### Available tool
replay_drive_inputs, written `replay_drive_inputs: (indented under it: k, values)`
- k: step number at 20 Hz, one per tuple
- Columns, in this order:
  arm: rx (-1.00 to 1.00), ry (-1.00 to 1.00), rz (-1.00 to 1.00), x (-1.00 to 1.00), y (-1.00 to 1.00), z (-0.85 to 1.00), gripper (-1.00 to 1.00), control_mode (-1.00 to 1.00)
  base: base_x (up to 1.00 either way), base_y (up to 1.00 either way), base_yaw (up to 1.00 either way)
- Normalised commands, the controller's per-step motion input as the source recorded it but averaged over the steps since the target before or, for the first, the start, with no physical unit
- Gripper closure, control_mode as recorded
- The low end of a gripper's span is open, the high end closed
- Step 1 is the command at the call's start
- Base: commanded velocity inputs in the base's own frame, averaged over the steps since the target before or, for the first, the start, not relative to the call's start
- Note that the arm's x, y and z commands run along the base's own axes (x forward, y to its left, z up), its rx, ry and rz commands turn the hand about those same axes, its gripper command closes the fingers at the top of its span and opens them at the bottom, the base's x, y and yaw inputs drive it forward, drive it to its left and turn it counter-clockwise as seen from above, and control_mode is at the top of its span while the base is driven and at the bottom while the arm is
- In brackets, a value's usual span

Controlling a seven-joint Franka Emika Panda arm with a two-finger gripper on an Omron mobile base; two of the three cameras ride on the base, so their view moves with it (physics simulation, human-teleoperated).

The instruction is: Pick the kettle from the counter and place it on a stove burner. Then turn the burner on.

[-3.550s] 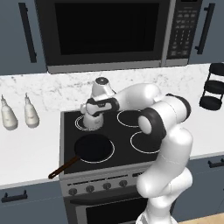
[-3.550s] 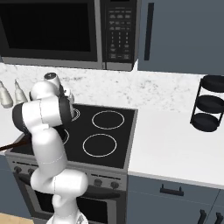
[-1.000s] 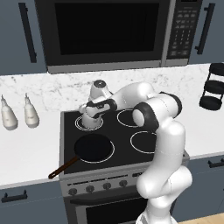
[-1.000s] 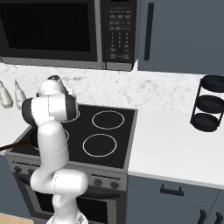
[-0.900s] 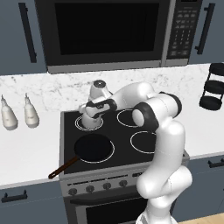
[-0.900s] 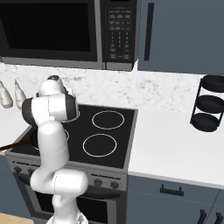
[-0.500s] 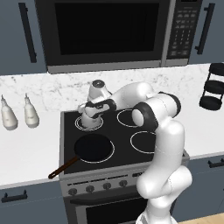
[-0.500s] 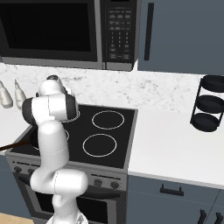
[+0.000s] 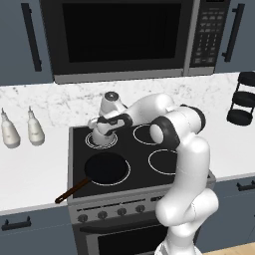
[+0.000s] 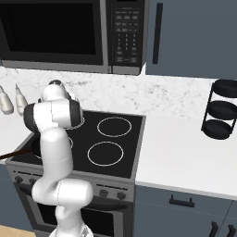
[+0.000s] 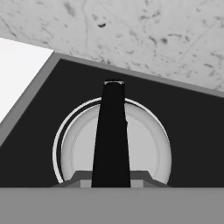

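Left base view: I see the gripper (image 9: 105, 123) lowered over the kettle (image 9: 102, 135), which sits on the stove burner (image 9: 101, 141) at the rear left of the black cooktop (image 9: 144, 164) (a dark frying pan (image 9: 105, 167) lies just in front). Right base view: my arm hides most of the burner. Hand view: the fingers are clamped on the kettle's black handle (image 11: 112, 135), with the silvery dome (image 11: 144, 148) inside the white rings (image 11: 59, 142).

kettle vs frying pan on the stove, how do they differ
The kettle is pale and domed; the frying pan is black and flat. The kettle sits on the back left burner, the frying pan on the front left. The gripper is shut on the kettle; the frying pan lies untouched.
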Motion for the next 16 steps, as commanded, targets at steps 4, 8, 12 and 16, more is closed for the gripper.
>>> replay_drive_inputs:
  k: [4, 8, 12, 16]
  values:
    - [0.01, 0.00, 0.01, 0.00, 0.00, -0.15, 1.00, -1.00, 0.00, 0.00, 0.00]
    - [0.00, 0.00, 0.01, 0.00, 0.00, -0.07, 1.00, -1.00, 0.00, 0.00, 0.00]
    - [0.00, 0.00, 0.00, 0.00, 0.00, 0.00, -1.00, -1.00, 0.00, 0.00, 0.00]
    - [0.00, 0.00, 0.00, 0.00, 0.00, 0.00, -1.00, -1.00, 0.00, 0.00, 0.00]
